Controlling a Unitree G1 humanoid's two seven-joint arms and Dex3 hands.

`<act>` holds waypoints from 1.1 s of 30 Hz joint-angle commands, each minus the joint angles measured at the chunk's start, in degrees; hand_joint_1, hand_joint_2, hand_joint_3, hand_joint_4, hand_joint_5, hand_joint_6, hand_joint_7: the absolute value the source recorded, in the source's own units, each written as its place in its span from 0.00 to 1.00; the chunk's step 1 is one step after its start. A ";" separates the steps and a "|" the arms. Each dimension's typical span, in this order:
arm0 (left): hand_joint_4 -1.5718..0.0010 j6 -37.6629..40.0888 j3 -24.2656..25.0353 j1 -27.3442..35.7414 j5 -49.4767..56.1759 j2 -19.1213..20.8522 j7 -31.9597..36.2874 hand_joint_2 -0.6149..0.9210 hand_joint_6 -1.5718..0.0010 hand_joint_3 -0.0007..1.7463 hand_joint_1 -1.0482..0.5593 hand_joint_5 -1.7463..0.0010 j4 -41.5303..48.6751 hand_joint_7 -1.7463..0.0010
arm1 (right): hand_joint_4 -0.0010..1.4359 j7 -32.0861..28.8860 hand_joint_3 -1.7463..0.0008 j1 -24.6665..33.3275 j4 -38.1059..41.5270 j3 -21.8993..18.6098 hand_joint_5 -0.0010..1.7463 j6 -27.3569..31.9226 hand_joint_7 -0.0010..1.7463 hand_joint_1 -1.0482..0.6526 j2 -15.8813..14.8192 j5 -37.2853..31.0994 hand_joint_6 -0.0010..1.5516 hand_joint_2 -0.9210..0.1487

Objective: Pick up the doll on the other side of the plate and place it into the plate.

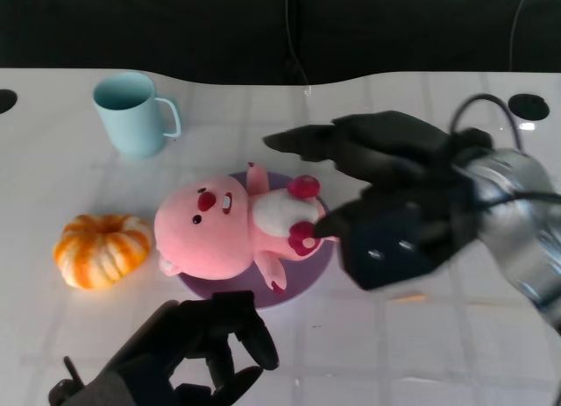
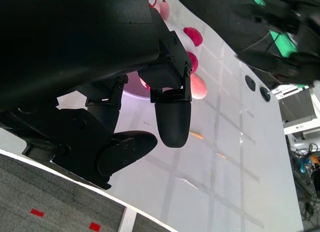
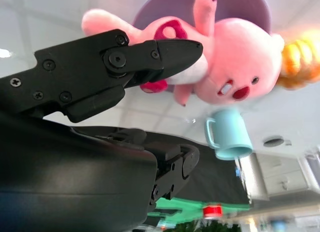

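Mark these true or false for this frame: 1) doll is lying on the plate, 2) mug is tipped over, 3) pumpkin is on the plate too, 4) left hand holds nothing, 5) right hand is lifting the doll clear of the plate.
1) True. The pink doll lies across the purple plate.
2) False. The light blue mug stands upright on the table, away from the plate.
3) False. The orange pumpkin sits on the white table beside the plate, by the doll's head.
4) True. The left hand is near the table's front edge with nothing in it, fingers curled in.
5) False. The right hand is at the doll's feet, but the doll rests on the plate; whether the fingers touch it is unclear.
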 commanded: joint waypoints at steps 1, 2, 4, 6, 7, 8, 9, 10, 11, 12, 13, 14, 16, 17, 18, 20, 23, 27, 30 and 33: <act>0.59 1.02 0.23 0.48 -0.06 0.15 0.83 0.81 0.60 0.51 0.55 0.00 -1.04 0.19 | 0.25 -1.76 0.85 7.37 -7.61 -5.08 0.20 -0.93 0.05 0.20 -2.83 3.58 0.21 0.00; 0.59 0.87 0.21 0.46 -0.01 0.14 0.79 0.81 0.60 0.51 0.55 0.00 -1.04 0.19 | 0.26 -2.39 0.85 9.89 -9.74 -6.47 0.21 -1.47 0.06 0.20 -3.45 4.36 0.22 0.00; 0.60 -0.05 0.13 0.34 0.42 0.33 0.81 0.81 0.60 0.50 0.54 0.00 -0.75 0.19 | 0.30 -4.05 0.84 14.72 -13.18 -8.80 0.24 -2.68 0.07 0.22 -4.35 5.46 0.25 0.00; 0.60 -0.36 0.02 0.29 0.83 0.38 0.90 0.81 0.60 0.50 0.54 0.00 -0.75 0.19 | 0.33 -6.14 0.85 19.26 -15.42 -10.82 0.26 -4.25 0.08 0.24 -4.93 6.13 0.28 0.00; 0.60 -0.34 -0.02 0.26 0.94 0.32 0.93 0.81 0.60 0.50 0.54 0.00 -0.82 0.19 | 0.34 -6.93 0.86 20.97 -16.19 -11.64 0.27 -4.86 0.08 0.25 -5.14 6.36 0.30 0.00; 0.59 -0.30 -0.03 0.25 1.01 0.26 0.94 0.81 0.60 0.50 0.54 0.00 -0.87 0.19 | 0.35 -7.42 0.87 22.01 -16.64 -12.14 0.28 -5.26 0.08 0.26 -5.27 6.52 0.31 0.00; 0.59 -0.28 -0.04 0.23 1.05 0.22 0.94 0.81 0.60 0.50 0.54 0.00 -0.89 0.19 | 0.35 -7.63 0.87 22.51 -16.88 -12.40 0.29 -5.47 0.09 0.26 -5.32 6.58 0.31 0.00; 0.59 -0.12 -0.04 0.23 1.10 0.22 0.93 0.81 0.60 0.50 0.54 0.00 -1.11 0.19 | 0.35 -8.83 0.87 24.85 -17.67 -13.77 0.29 -5.92 0.09 0.26 -5.20 7.25 0.31 0.00; 0.59 0.06 -0.03 0.23 1.14 0.23 0.91 0.81 0.60 0.50 0.54 0.00 -1.33 0.19 | 0.37 -9.68 0.90 26.77 -18.45 -14.90 0.34 -6.03 0.10 0.29 -5.06 7.85 0.36 0.00; 0.59 0.27 -0.03 0.25 1.25 0.25 0.91 0.82 0.60 0.50 0.54 0.00 -1.58 0.19 | 0.39 -10.35 0.93 29.09 -19.39 -16.40 0.39 -6.27 0.12 0.33 -5.01 9.12 0.40 0.00; 0.59 0.47 0.00 0.31 1.29 0.27 0.89 0.82 0.60 0.50 0.54 0.00 -1.82 0.19 | 0.41 -10.75 0.95 30.90 -20.17 -17.57 0.45 -6.49 0.14 0.38 -5.09 10.11 0.44 0.00; 0.59 0.73 0.03 0.35 1.29 0.27 0.85 0.82 0.60 0.50 0.54 0.00 -2.03 0.19 | 0.43 -10.87 0.95 32.38 -20.75 -18.57 0.49 -6.86 0.16 0.41 -5.36 11.04 0.47 0.00; 0.59 1.30 0.13 0.39 1.09 0.27 0.62 0.82 0.60 0.50 0.54 0.00 -2.37 0.19 | 0.48 -10.92 0.95 34.74 -21.58 -20.18 0.59 -7.63 0.22 0.47 -5.79 12.48 0.53 0.00; 0.59 1.44 0.20 0.42 0.94 0.31 0.51 0.82 0.60 0.50 0.54 0.00 -2.49 0.19 | 0.50 -10.72 0.94 35.80 -22.15 -20.87 0.62 -7.67 0.24 0.49 -5.94 13.17 0.55 0.00; 0.59 1.64 0.30 0.44 0.82 0.34 0.43 0.81 0.60 0.50 0.55 0.00 -2.60 0.19 | 0.52 -10.52 0.94 36.65 -22.80 -21.39 0.64 -7.46 0.26 0.51 -5.98 13.70 0.57 0.01; 0.59 2.07 0.44 0.44 0.91 0.54 0.36 0.81 0.60 0.51 0.55 0.00 -2.86 0.19 | 0.56 -10.16 0.94 38.42 -24.93 -22.12 0.68 -5.85 0.30 0.57 -5.71 14.01 0.61 0.02; 0.59 1.83 0.92 0.42 0.45 0.74 0.20 0.81 0.60 0.51 0.55 0.00 -2.66 0.19 | 0.58 -9.28 0.66 41.39 -28.04 -22.15 0.84 -2.66 0.43 0.63 -5.37 13.84 0.62 0.23; 0.60 2.69 1.46 0.63 -0.81 0.83 -0.27 0.81 0.60 0.51 0.56 0.00 -3.14 0.20 | 0.62 -10.09 0.31 42.73 -27.74 -20.65 0.90 -2.26 0.57 0.66 -5.68 10.80 0.62 0.49; 0.60 1.82 1.70 0.72 -1.29 1.23 -0.29 0.81 0.60 0.51 0.56 0.00 -2.83 0.20 | 0.65 -10.75 0.21 43.25 -26.04 -19.34 0.94 -3.22 0.63 0.67 -6.41 7.24 0.63 0.58; 0.60 2.18 1.96 0.89 -1.66 1.47 -0.17 0.82 0.60 0.50 0.55 0.00 -2.96 0.20 | 0.66 -10.18 0.18 43.40 -25.07 -18.34 0.98 -2.77 0.73 0.64 -6.62 5.64 0.61 0.63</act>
